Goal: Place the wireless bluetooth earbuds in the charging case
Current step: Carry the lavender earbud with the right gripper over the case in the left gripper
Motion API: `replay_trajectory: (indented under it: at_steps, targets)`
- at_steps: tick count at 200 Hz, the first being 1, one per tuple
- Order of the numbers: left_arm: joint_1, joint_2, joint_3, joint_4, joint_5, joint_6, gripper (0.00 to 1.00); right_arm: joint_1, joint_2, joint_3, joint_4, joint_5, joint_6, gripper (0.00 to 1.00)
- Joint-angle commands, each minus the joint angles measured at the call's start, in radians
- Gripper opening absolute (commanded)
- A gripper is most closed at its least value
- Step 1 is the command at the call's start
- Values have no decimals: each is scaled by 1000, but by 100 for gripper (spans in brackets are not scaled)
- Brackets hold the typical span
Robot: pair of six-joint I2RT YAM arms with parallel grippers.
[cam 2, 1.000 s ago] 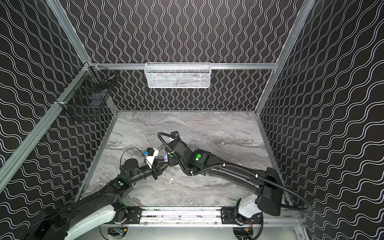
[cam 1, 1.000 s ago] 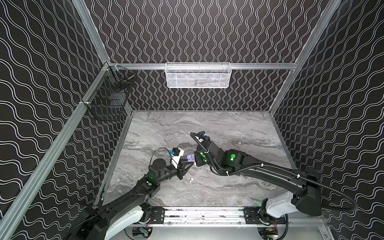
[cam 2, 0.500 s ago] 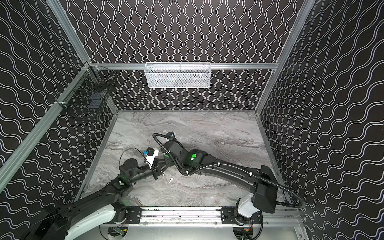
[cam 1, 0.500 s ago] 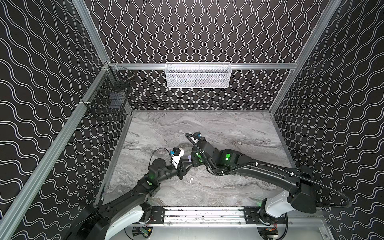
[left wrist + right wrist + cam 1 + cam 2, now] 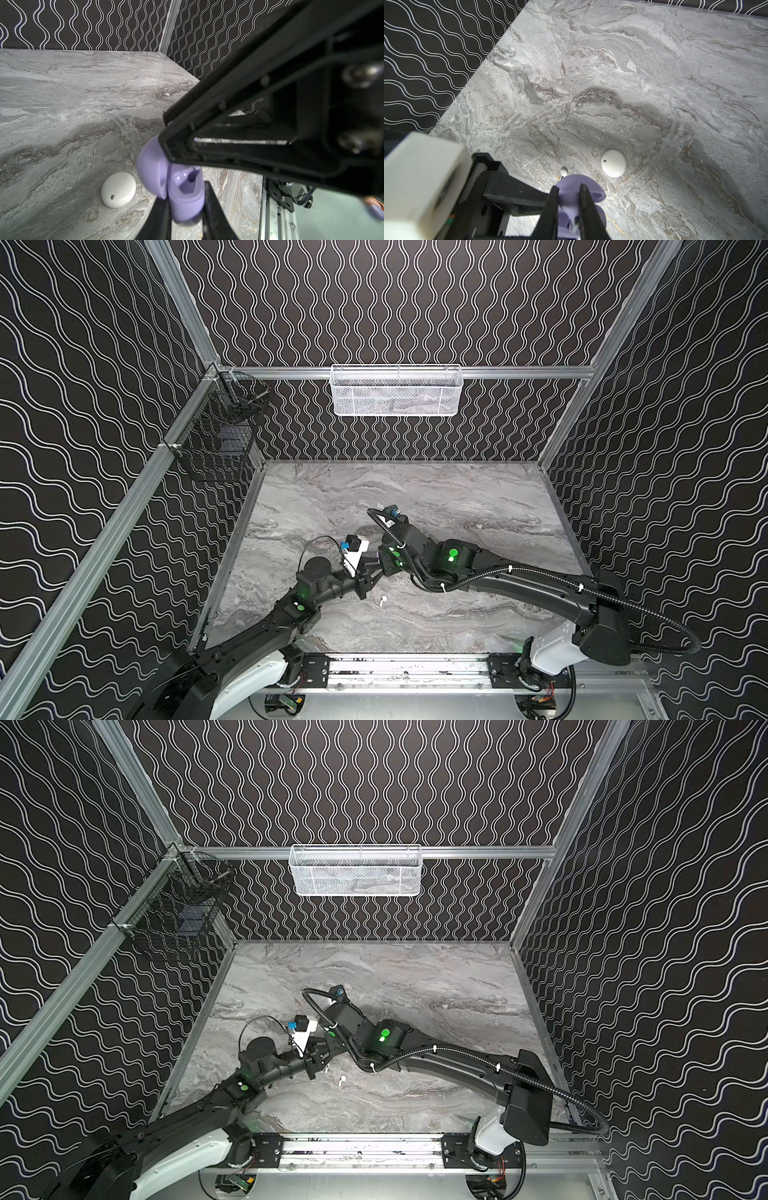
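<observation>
Right wrist view: lowering the earbud (image 5: pixel 574 225), pinched in the closed right gripper (image 5: pixel 569 187), stem-first into the open lilac case (image 5: pixel 187 204) clamped by the left gripper (image 5: pixel 184 192) above the bench (image 5: pixel 633 62)'s left-front area, aligning stem with socket, pressing gently.

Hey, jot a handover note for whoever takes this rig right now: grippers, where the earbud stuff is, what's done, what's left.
Left gripper: jaws shut on the open lilac round charging case.
Right gripper: jaws shut, seemingly pinching a tiny pale stemmed earbud just over that case.
On the grey marble table: closed white round case, at least one tiny white earbud.
Done: no earbud visibly seated; the one socket in view is empty.
Left: seat this earbud, then the others.
</observation>
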Motion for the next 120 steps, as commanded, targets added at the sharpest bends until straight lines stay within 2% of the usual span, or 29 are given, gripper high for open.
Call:
replay_trajectory:
  at_steps: [1,120]
  targets:
    - [2,2,3,37,1,-4,11,1,2,-1,28,0,2,15]
    - [2,-5,1,32,-4,-3,11,4,4,-21,34,-17,12,15]
